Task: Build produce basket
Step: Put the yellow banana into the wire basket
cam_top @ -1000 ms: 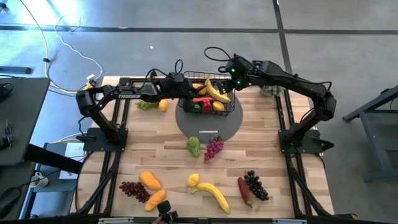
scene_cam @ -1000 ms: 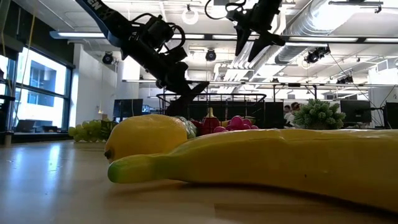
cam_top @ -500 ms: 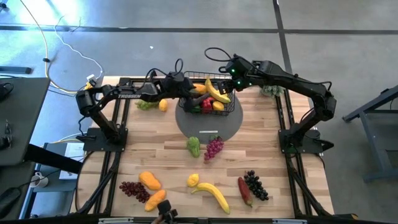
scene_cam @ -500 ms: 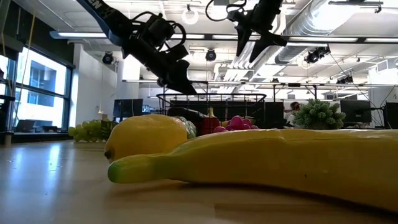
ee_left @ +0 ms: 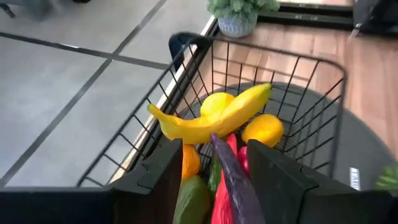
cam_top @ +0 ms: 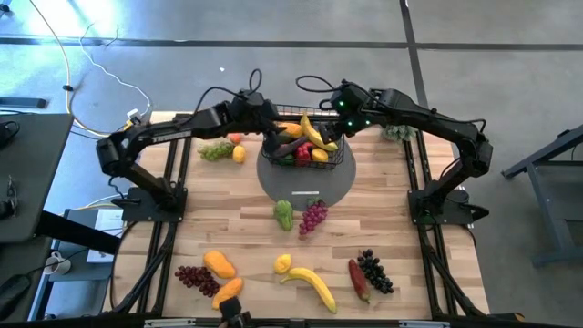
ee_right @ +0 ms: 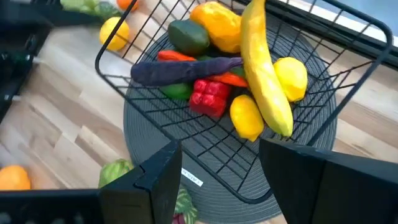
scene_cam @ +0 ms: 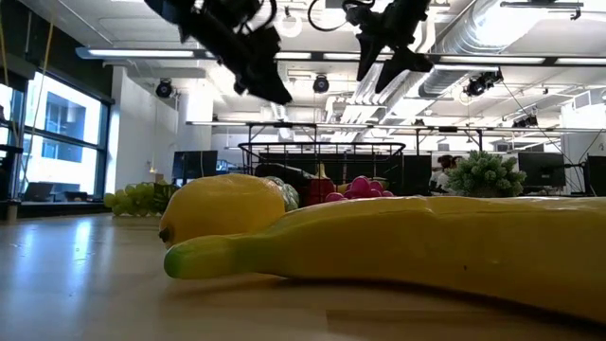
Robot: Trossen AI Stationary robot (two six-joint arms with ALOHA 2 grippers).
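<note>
The black wire basket (cam_top: 346, 150) stands on a flat grey disc (cam_top: 301, 189) at the far middle of the table. In it lie a yellow banana (ee_left: 211, 118), lemons, an orange fruit, a red pepper, a green piece and a dark purple eggplant (ee_right: 180, 70). My left gripper (cam_top: 270, 118) hangs open above the basket's left end, and its wrist view shows the eggplant (ee_left: 233, 177) below the fingers. My right gripper (cam_top: 339, 111) is open too, high over the basket's far right corner (ee_right: 373, 28). Neither touches anything.
Loose produce lies on the table: green grapes (cam_top: 214, 150), a lemon and an orange left of the basket, a green vegetable and a purple grape bunch (cam_top: 312, 217) before the disc, and several pieces along the near edge, among them a banana (cam_top: 314, 284). A grey-green plant (cam_top: 396, 132) stands far right.
My left gripper has risen from low at the basket's left end to well above the rim, and its arm has swung toward the far edge. The right gripper has kept its place over the basket.
</note>
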